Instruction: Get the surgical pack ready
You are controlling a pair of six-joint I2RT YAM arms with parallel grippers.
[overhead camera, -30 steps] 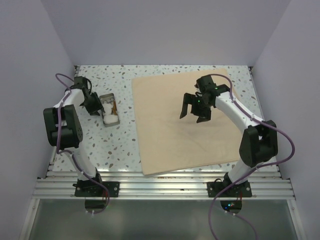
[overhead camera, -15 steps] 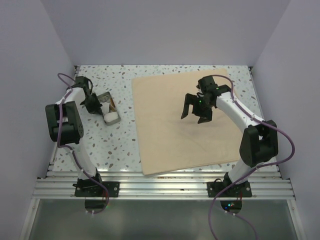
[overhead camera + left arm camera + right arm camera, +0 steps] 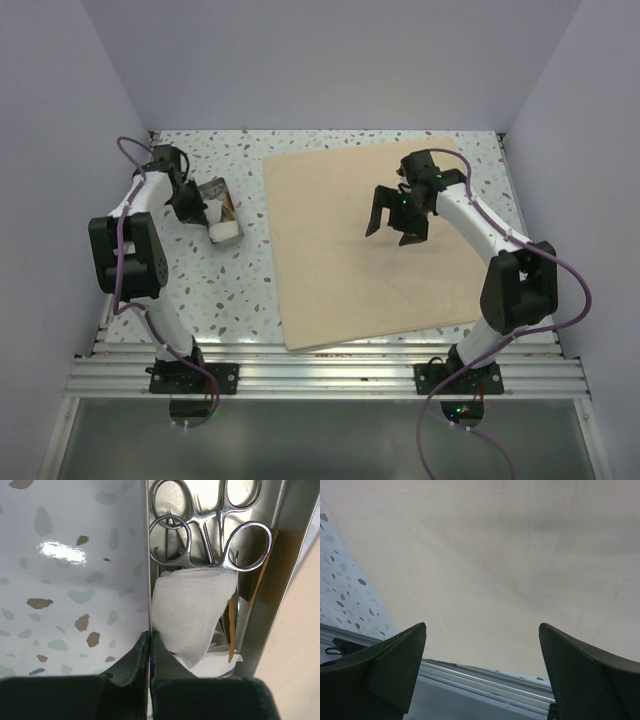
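— Two claws here. What is each one doing?
— The left claw (image 3: 150,647) has its fingers pressed together on the left wall of the silver tin (image 3: 280,555), at the near end of that wall. It grips nothing else.
— And the other?
— The right claw (image 3: 398,218) hangs above the tan cloth (image 3: 340,270) with its jaws spread wide and nothing between them.
— Where does the cloth lie?
— It lies flat and unfolded on the speckled desk (image 3: 220,290), covering the middle and right part. Its near edge reaches the metal rail (image 3: 330,365) in front of the arm bases.
— And the tin?
— It sits left of the cloth and apart from it, toward the desk's back left corner. From above it looks tilted, but I cannot tell whether it is off the desk.
— What is inside it?
— At the far end lie steel instruments (image 3: 200,530) with ring handles. Over their near part sits a folded piece of white gauze (image 3: 192,610), closer to the claw. A thin brown strip (image 3: 260,580) runs along the right wall.
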